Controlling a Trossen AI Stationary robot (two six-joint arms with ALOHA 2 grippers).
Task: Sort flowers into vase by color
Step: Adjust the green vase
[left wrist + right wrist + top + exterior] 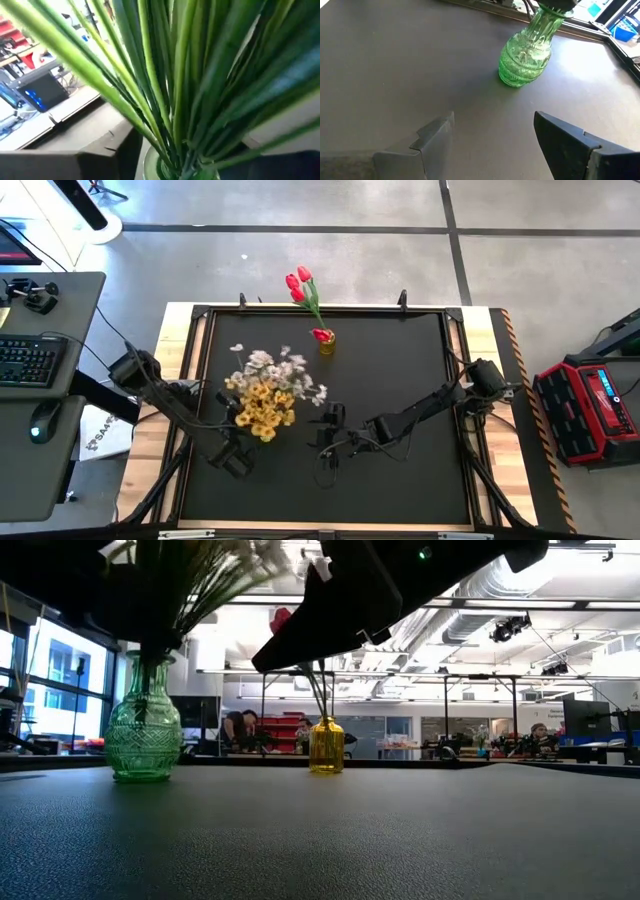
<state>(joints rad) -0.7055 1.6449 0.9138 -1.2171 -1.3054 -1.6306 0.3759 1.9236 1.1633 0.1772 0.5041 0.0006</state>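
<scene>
A green glass vase (pixel 143 735) stands on the black table, left of the middle. It holds a bunch of yellow (pixel 262 408) and white flowers (pixel 282 370), whose green stems (pixel 170 100) fan up out of its mouth. A small yellow vase (pixel 327 345) at the far edge holds red tulips (pixel 300 285). My left gripper (pixel 240 448) is open just near of the bunch; its fingers stand on either side of the stems above the vase mouth, and I see no touch. My right gripper (pixel 495 145) hangs open over the table's middle, facing the green vase (pixel 525 55).
The black table top (pixel 400 380) has a raised dark frame (pixel 455 340) round it. A desk with a keyboard (pixel 28 360) and a mouse (pixel 40 422) stands to the left, and a red case (pixel 595 405) to the right. People sit in the room behind.
</scene>
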